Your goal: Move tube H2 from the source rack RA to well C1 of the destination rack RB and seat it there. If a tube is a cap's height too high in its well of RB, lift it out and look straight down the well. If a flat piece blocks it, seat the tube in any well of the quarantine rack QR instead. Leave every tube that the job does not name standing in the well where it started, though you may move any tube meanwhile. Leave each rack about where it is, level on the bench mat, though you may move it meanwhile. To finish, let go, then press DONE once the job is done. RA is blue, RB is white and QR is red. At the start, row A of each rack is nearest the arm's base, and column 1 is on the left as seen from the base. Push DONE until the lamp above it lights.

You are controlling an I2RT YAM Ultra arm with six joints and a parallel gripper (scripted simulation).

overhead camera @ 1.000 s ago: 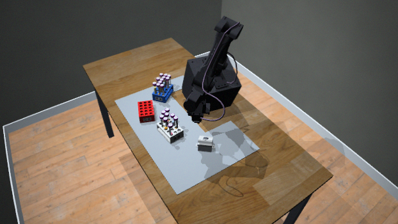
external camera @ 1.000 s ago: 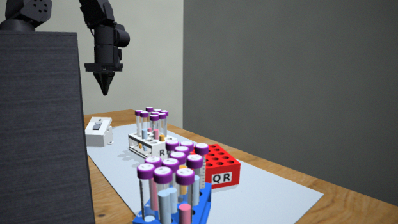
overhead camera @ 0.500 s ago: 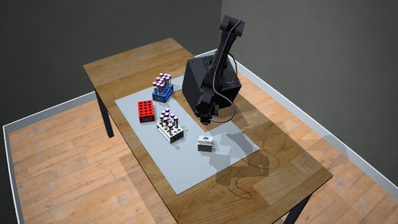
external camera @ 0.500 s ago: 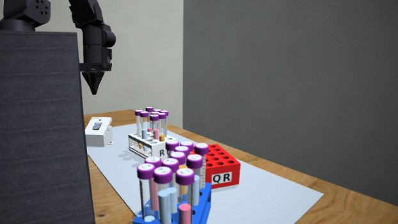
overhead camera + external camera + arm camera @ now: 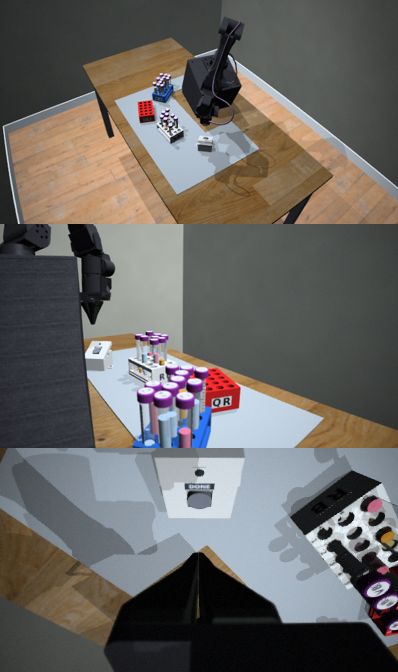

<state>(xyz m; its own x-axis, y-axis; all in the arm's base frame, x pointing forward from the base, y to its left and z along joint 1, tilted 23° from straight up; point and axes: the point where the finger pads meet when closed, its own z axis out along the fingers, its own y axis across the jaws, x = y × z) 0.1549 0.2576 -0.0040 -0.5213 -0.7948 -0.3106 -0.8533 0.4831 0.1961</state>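
Fingers pressed together on nothing, the gripper (image 5: 92, 317) hangs high above the mat's edge nearest the arm's base, short of the DONE box (image 5: 199, 490). Tube H2 cannot be read here; it presumably stands among the purple-capped tubes in white rack RB (image 5: 170, 134), mid-table. Judging by this, the closing press is in hand: the tip must travel forward over the grey button (image 5: 198, 500), then descend straight. Open mat surrounds the box; RB stands near it on one side, the table's edges well apart.
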